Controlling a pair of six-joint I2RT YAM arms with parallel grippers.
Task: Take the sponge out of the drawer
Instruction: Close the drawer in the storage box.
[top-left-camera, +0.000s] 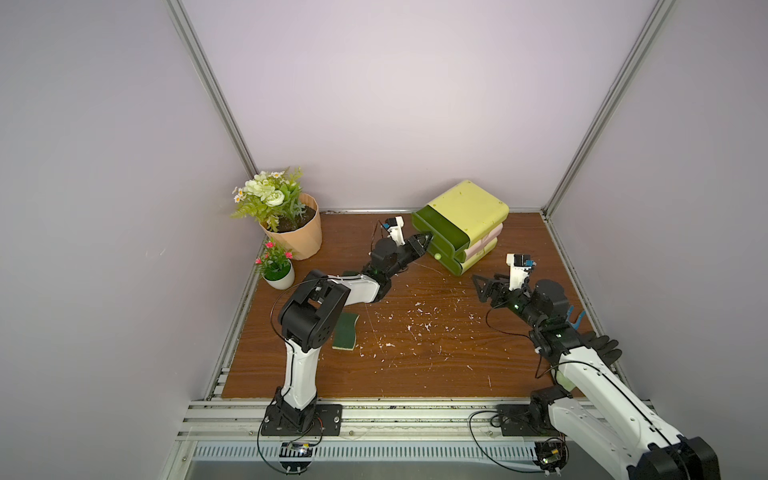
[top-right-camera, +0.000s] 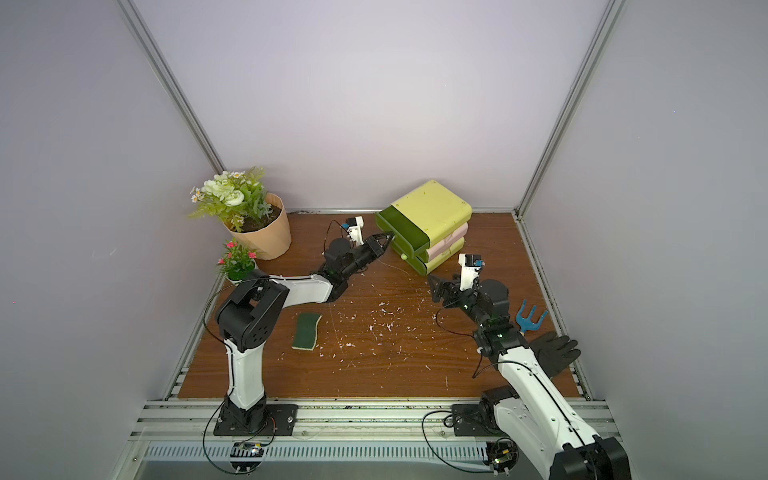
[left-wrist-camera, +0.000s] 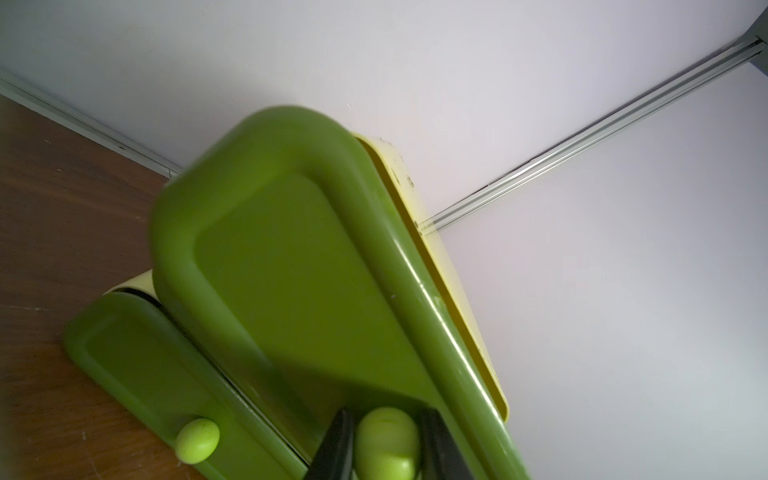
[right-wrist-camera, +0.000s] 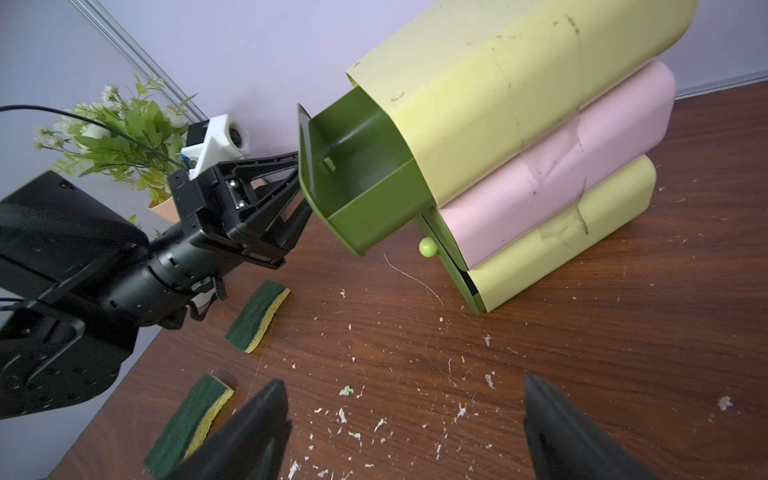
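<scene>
The top green drawer (top-left-camera: 440, 232) (top-right-camera: 405, 232) (right-wrist-camera: 357, 178) of the yellow and pink drawer unit (top-left-camera: 469, 208) stands pulled out. What the right wrist view shows of its inside is bare. My left gripper (top-left-camera: 428, 239) (top-right-camera: 388, 237) (left-wrist-camera: 386, 419) is shut on that drawer's light green knob (left-wrist-camera: 386, 440). A green and yellow sponge (top-right-camera: 306, 331) (top-left-camera: 345, 331) (right-wrist-camera: 191, 419) lies flat on the table beside the left arm. Another sponge (right-wrist-camera: 257, 316) lies under the left forearm. My right gripper (top-left-camera: 480, 289) (top-right-camera: 434, 286) (right-wrist-camera: 403, 386) hangs open over the table, right of the unit's front, holding nothing.
A lower green drawer with its knob (top-left-camera: 437, 256) (left-wrist-camera: 197, 440) (right-wrist-camera: 427, 247) is almost shut. A large flower pot (top-left-camera: 291, 232) and a small potted plant (top-left-camera: 276, 270) stand at the back left. A blue hand fork (top-right-camera: 530, 318) and a black glove (top-right-camera: 555, 351) lie by the right arm. White crumbs dot the table.
</scene>
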